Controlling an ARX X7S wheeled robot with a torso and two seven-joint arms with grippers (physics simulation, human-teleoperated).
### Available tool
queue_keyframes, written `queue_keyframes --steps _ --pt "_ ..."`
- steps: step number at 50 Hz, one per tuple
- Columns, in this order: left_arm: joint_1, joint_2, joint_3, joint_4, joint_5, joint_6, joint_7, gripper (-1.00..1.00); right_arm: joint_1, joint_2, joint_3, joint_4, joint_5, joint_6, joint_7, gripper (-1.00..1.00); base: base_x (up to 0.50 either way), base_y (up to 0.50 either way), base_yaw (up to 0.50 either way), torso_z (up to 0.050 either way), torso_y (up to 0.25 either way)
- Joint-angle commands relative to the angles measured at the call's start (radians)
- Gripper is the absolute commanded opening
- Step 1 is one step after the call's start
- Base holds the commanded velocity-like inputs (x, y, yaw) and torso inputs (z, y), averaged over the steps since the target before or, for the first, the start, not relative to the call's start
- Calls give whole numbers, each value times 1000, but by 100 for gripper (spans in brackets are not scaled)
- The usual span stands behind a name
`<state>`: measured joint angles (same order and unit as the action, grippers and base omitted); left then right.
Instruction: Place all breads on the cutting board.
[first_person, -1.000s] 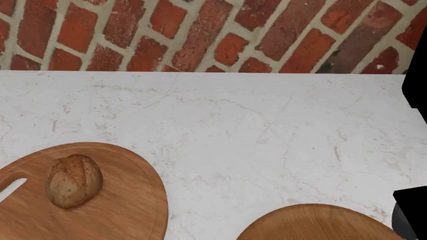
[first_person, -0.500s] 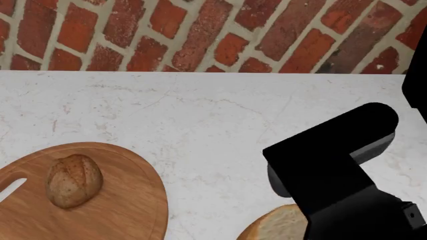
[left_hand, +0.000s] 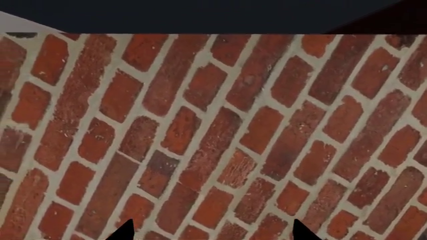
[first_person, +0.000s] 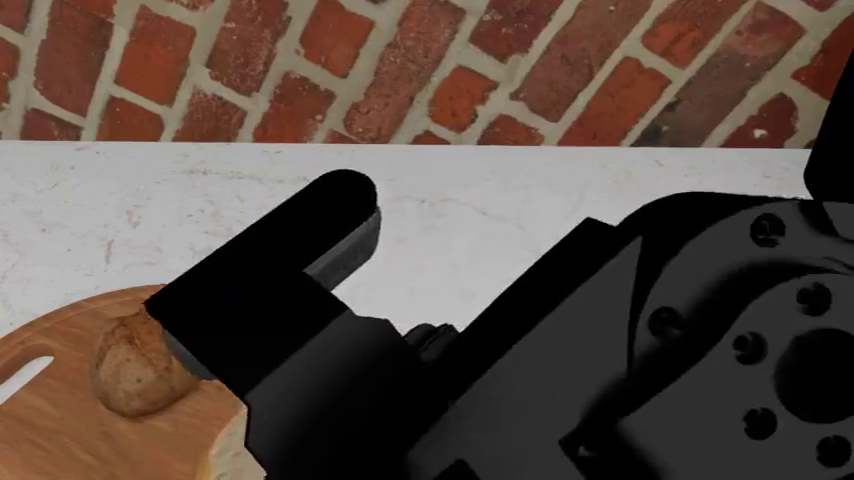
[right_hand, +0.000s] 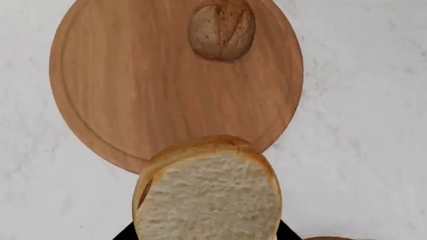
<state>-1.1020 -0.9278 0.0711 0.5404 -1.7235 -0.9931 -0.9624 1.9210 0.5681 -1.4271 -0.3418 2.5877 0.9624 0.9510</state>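
- The right arm (first_person: 627, 360) is now filling the lower right of the head view, having swept in from the right edge within the last second.
- The cutting board (right_hand: 133, 90) is lying on the white marble counter (right_hand: 373, 90), in the upper half of the right wrist view.
- The right gripper (right_hand: 203, 232) is gripping the pale loaf chunk (right_hand: 207, 195), hanging over the board's near edge, so delivery looks close.
- The dark speckled roll (right_hand: 221, 29) is already resting on the board, top centre.
- The left gripper (left_hand: 210, 232) is facing the brick wall (left_hand: 213, 130); its fingertips are standing apart, holding nothing.
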Motion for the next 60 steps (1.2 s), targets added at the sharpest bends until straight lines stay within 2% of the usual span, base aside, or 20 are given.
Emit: queue_keyframes --steps 1,6,11,15,19,28,50,59,60 --pt "-7 4 -22 -16 17 2 17 100 -78 -222 97 198 -273 121 -277 -100 0 0 0 0 0" --pt "-6 10 -15 -20 26 3 21 100 -95 -266 100 275 -366 160 -366 -100 0 0 0 0 0" --pt "-9 3 -16 -12 13 1 13 100 -104 -318 111 417 -542 199 -547 -100 0 0 0 0 0" --pt "-13 -2 -16 -13 8 1 7 100 -115 -357 112 480 -635 191 -647 -100 0 0 0 0 0" --pt "-92 -6 7 -38 -13 -19 -11 100 -107 -396 114 521 -690 184 -720 -100 0 0 0 0 0" --pt "-72 4 19 -28 5 -17 -8 100 -121 -466 86 628 -831 143 -880 -100 0 0 0 0 0" --pt "-40 -11 6 -24 19 -1 11 100 -190 -507 78 627 -799 110 -875 -100 0 0 0 0 0" --pt "-33 -15 3 -24 21 4 15 100 -198 -533 52 675 -836 101 -920 -100 0 0 0 0 0" --pt "-28 -17 0 -23 22 6 17 100 -195 -533 50 672 -841 100 -920 100 0 0 0 0 0"
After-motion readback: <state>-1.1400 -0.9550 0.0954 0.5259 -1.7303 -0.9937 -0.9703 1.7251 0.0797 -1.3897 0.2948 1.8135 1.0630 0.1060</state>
